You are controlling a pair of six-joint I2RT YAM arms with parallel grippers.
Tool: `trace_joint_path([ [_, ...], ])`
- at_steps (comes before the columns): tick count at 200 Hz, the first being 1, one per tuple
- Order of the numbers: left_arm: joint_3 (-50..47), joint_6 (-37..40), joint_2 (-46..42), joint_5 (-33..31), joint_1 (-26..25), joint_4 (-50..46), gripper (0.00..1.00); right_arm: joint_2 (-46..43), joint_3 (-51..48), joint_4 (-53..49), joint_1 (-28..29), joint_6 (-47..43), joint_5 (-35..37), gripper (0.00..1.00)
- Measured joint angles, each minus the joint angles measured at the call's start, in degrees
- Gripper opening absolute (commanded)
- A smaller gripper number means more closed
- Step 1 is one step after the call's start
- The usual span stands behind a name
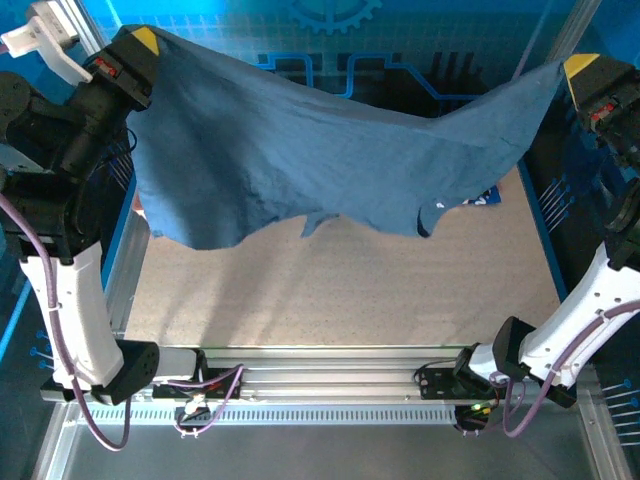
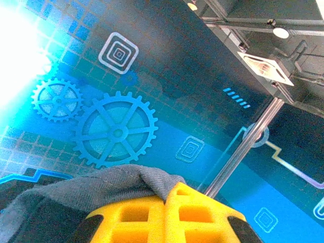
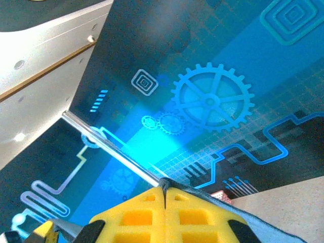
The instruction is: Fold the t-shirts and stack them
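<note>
- Hanging in the air between the two arms, seen from above, the blue t-shirt (image 1: 300, 160) is stretched wide across the far half of the table (image 1: 350, 290). The left gripper (image 1: 145, 45) pinches one top corner at the far left and the right gripper (image 1: 580, 68) pinches the other at the far right. The cloth sags in the middle. Its ragged lower edge dangles above the tabletop, and its shadow falls on the bare speckled surface below.
- From the left wrist, the left gripper (image 2: 166, 196) has its yellow fingers pressed tight together. A fold of grey-blue t-shirt (image 2: 101, 185) is bunched in the seam between them and spills off to the left. Beyond it stands the back wall (image 2: 116, 131), printed with gears, and a slanting metal post (image 2: 243, 152).
- From the right wrist, the right gripper (image 3: 164, 196) is likewise clamped, with no gap between its fingers. A dark edge of the t-shirt (image 3: 253, 220) runs out from the seam to the lower right. A corner of the table (image 3: 293, 197) lies past it, under the gear-printed back wall (image 3: 210, 101).
</note>
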Motion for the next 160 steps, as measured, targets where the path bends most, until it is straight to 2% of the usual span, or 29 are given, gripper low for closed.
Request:
trace_joint_path([
  [41,2.9,-0.7,6.9,2.7,0.0,1.8,0.00,4.9,1.7,3.1,0.2,2.6,0.1,0.00],
  [79,5.2,-3.8,18.4,5.9,0.0,3.7,0.00,15.0,5.9,3.7,6.1,1.7,3.3,0.00],
  [126,21.1,-9.9,37.4,8.6,0.0,6.1,0.00,29.2,13.6,8.3,12.3,1.9,7.2,0.00],
  [160,24.6,-13.8,43.1,8.8,0.6,11.7,0.00,39.5,20.1,17.0,12.3,7.8,9.4,0.00],
])
